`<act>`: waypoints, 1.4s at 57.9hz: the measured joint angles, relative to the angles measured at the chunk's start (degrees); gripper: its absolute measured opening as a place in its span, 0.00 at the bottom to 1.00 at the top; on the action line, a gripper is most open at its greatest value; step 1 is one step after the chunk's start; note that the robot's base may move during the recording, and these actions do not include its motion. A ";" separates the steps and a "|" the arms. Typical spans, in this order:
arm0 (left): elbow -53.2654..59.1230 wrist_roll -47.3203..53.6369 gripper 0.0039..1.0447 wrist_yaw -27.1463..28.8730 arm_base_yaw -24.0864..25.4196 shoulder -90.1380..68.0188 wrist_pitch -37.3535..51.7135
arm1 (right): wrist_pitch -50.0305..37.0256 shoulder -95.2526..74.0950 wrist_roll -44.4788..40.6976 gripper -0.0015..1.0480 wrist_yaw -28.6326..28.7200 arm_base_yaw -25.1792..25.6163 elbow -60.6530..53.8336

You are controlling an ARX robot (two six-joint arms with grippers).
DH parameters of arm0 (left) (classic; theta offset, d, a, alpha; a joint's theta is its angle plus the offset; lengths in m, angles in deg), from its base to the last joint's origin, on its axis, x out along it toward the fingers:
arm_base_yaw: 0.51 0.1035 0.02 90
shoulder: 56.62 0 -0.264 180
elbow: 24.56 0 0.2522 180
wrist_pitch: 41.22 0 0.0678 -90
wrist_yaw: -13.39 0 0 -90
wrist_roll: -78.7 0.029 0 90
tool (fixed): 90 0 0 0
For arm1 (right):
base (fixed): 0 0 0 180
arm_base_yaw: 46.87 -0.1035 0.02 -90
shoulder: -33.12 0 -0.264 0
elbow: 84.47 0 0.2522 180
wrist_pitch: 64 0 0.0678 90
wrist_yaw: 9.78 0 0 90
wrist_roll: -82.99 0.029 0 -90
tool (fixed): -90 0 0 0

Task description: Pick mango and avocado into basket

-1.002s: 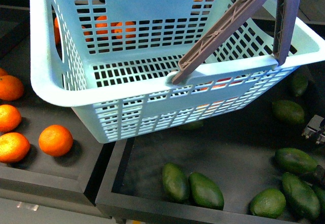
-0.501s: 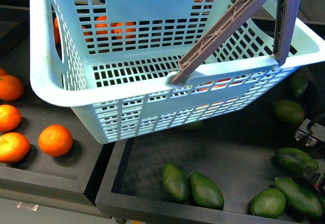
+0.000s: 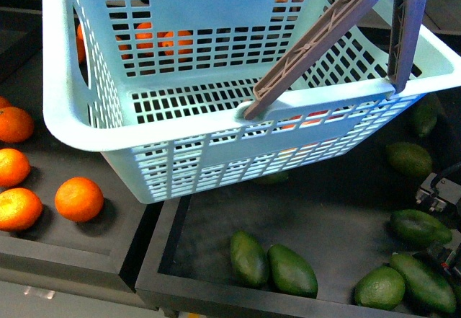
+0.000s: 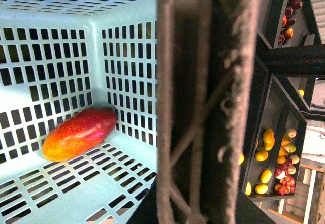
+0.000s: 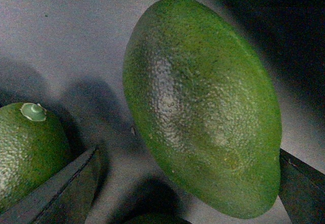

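Observation:
The light teal basket (image 3: 216, 127) hangs tilted above the trays, its brown handles (image 3: 324, 40) raised to the upper right. My left gripper (image 4: 203, 203) is shut on a handle (image 4: 203, 107), which fills the left wrist view. The mango (image 4: 78, 133) lies on the basket floor in a corner. My right gripper (image 3: 441, 221) is at the right edge, low over the avocado tray. In the right wrist view it (image 5: 183, 193) is open, and one avocado (image 5: 203, 107) lies between its fingers (image 5: 61, 188). That avocado also shows in the front view (image 3: 416, 226).
Several more avocados (image 3: 292, 269) lie in the black front tray (image 3: 166, 260), and one (image 5: 25, 148) lies beside the open fingers. Oranges (image 3: 79, 199) fill the left tray. A shelf of mixed fruit (image 4: 269, 142) stands beyond the basket.
My right gripper has edged lower and inward over the avocados at the right edge. The basket and the left arm have not moved.

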 joint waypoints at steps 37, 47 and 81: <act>0.00 0.02 0.05 -0.02 0.00 0.00 0.00 | -4.50 2.38 7.67 0.41 2.97 1.44 -2.99; -0.02 0.00 0.05 -0.04 0.00 0.00 0.00 | -5.68 6.19 10.40 0.41 3.87 2.25 -4.31; 0.00 0.00 0.05 0.00 0.00 0.00 0.00 | -17.51 35.76 28.17 0.41 21.90 10.67 -22.27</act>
